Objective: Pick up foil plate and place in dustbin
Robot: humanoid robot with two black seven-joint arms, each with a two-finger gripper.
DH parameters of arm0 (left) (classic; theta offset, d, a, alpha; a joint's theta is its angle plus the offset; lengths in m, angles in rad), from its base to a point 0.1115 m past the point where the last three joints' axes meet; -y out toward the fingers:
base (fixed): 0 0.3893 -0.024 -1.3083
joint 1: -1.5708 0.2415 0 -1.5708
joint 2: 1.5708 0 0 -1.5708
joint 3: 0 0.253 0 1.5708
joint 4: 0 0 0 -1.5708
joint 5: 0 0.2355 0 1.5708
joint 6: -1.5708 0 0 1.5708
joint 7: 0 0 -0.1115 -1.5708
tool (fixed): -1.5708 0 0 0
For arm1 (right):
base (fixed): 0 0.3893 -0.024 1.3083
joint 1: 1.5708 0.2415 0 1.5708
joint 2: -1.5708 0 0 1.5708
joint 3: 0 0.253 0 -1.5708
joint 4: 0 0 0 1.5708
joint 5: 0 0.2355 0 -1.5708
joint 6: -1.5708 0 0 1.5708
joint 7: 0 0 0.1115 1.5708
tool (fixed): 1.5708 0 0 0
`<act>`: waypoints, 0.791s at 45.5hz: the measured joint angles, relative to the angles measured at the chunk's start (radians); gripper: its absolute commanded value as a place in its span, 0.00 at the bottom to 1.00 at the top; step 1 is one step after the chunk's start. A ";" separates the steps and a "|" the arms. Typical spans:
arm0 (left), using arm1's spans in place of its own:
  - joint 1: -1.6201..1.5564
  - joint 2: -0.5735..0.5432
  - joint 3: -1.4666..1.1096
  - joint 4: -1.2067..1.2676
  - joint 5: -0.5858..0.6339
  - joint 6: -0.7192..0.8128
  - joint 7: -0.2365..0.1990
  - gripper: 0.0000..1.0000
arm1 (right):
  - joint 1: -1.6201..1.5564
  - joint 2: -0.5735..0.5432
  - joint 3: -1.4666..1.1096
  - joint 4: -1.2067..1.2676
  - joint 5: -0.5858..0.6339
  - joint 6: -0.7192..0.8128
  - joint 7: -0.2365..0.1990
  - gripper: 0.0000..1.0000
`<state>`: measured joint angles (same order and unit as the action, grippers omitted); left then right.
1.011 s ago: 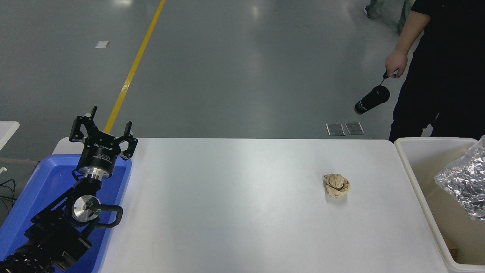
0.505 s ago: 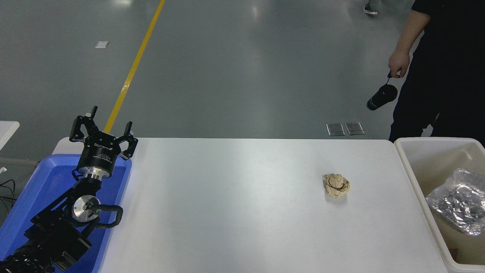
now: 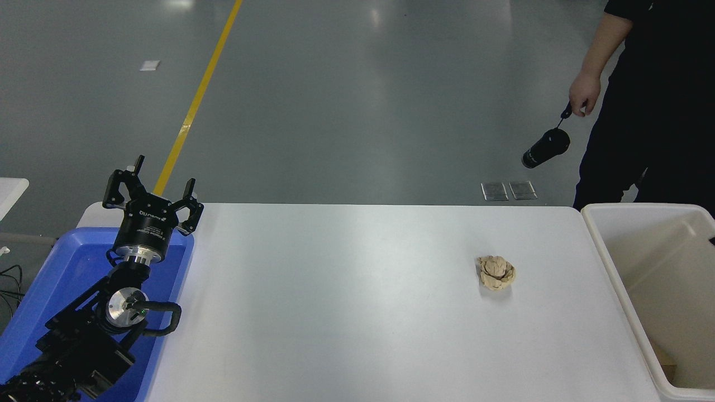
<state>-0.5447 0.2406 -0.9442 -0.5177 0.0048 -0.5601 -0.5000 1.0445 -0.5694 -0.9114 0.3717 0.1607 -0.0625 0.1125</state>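
The dustbin [image 3: 617,268] is a cream-white tub at the table's right end, cut off by the picture's right edge. The foil plate does not show anywhere in this view; the visible part of the dustbin's inside has only bare walls and a small brown scrap at the bottom. My left gripper [image 3: 158,184] is parked open and empty at the lower left, above the blue tray. My right arm and gripper are out of view.
A tan crumpled paper ball [image 3: 495,272] lies on the white table [image 3: 335,290] right of centre. A blue tray [image 3: 61,279] sits at the left end. A person [image 3: 659,95] stands at the far right, dangling a black bottle [image 3: 546,148].
The foil plate hung over the dustbin's right side, sank lower into it, and is now out of sight. The person's bottle has swung. My left arm has not moved.
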 measured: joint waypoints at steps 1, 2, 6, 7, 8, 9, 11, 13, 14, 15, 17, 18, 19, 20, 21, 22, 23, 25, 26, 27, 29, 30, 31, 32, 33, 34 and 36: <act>0.000 0.000 0.000 0.000 0.000 0.000 0.000 0.98 | 0.030 0.011 -0.033 0.020 0.002 0.001 -0.001 1.00; 0.000 0.000 0.000 0.000 0.000 0.000 0.000 0.98 | 0.050 0.019 -0.053 0.033 0.001 0.002 -0.001 1.00; 0.000 0.000 0.001 0.000 0.000 0.000 0.000 0.98 | 0.153 0.058 -0.128 0.082 0.001 0.004 0.000 1.00; 0.000 0.000 0.001 0.000 0.000 0.000 0.000 0.98 | 0.182 0.072 -0.149 0.100 0.001 0.007 0.000 1.00; 0.000 0.000 0.001 0.000 0.000 0.000 0.000 0.98 | 0.200 0.080 -0.160 0.112 0.001 0.008 0.000 1.00; 0.000 0.000 0.001 0.000 0.000 0.000 0.000 0.98 | 0.220 0.088 -0.171 0.122 0.001 0.010 -0.001 1.00; 0.000 0.000 0.001 0.000 0.000 0.000 0.000 0.98 | 0.270 0.109 -0.195 0.151 0.001 0.016 0.000 1.00; 0.000 0.000 0.001 0.000 0.000 0.000 0.000 0.98 | 0.306 0.124 -0.209 0.173 0.001 0.024 0.000 1.00; 0.000 0.000 0.001 0.000 0.000 0.000 0.000 0.98 | 0.325 0.132 -0.216 0.187 0.001 0.031 -0.001 1.00; 0.000 0.000 0.001 0.000 0.000 0.000 0.000 0.98 | 0.348 0.140 -0.224 0.203 0.001 0.040 -0.001 1.00; 0.000 0.000 0.001 0.000 0.000 0.000 0.000 0.98 | 0.398 0.154 -0.237 0.237 0.000 0.066 0.000 1.00; 0.000 0.000 0.001 0.000 0.000 0.000 0.000 0.98 | 0.412 0.156 -0.240 0.245 0.000 0.074 -0.001 1.00; 0.000 0.000 0.001 0.000 0.000 0.000 0.000 0.98 | 0.429 0.160 -0.244 0.258 -0.001 0.086 -0.001 1.00; 0.000 0.000 0.001 0.001 0.000 0.000 0.000 0.98 | 0.450 0.164 -0.249 0.273 -0.002 0.102 -0.001 1.00; 0.000 0.000 0.001 0.001 0.000 0.000 0.000 0.98 | 0.480 0.170 -0.254 0.291 -0.005 0.122 -0.001 1.00; 0.000 0.000 0.001 0.000 0.000 0.000 0.000 0.98 | 0.499 0.173 -0.256 0.301 -0.007 0.134 -0.001 1.00; 0.000 0.000 0.001 0.000 0.000 0.000 0.000 0.98 | 0.517 0.175 -0.260 0.311 -0.010 0.146 -0.002 1.00; 0.000 0.000 0.001 0.001 0.000 0.000 0.000 0.98 | 0.560 0.180 -0.270 0.334 -0.018 0.175 -0.002 1.00; 0.000 0.000 0.001 0.001 0.000 0.000 0.000 0.98 | 0.577 0.182 -0.275 0.342 -0.022 0.184 -0.002 1.00; 0.000 0.000 0.001 0.001 0.000 0.000 0.000 0.98 | 0.596 0.185 -0.281 0.353 -0.026 0.196 -0.002 1.00; 0.000 0.000 0.001 0.001 0.000 0.000 0.000 0.98 | 0.638 0.188 -0.298 0.380 -0.034 0.219 -0.003 1.00; 0.000 0.000 0.001 0.001 0.000 0.000 0.000 0.98 | 0.657 0.189 -0.305 0.394 -0.037 0.229 -0.003 1.00; 0.000 0.000 0.001 0.001 0.000 0.000 0.000 0.98 | 0.680 0.191 -0.313 0.412 -0.040 0.241 -0.003 1.00; 0.000 0.000 0.001 0.001 0.000 0.000 0.000 0.98 | 0.698 0.192 -0.320 0.428 -0.042 0.251 -0.003 1.00; 0.000 0.000 0.001 0.001 0.000 0.000 0.000 0.98 | 0.718 0.193 -0.327 0.446 -0.045 0.262 -0.003 1.00; 0.000 0.000 0.001 0.001 0.000 0.000 0.000 0.98 | 0.738 0.194 -0.334 0.465 -0.047 0.274 -0.003 1.00; 0.000 0.000 0.001 0.001 0.000 0.000 0.000 0.98 | 0.782 0.196 -0.347 0.510 -0.051 0.299 -0.003 1.00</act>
<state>-0.5445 0.2409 -0.9434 -0.5170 0.0046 -0.5600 -0.5001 1.8269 -0.3735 -1.2580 0.8820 0.1100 0.2360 0.1097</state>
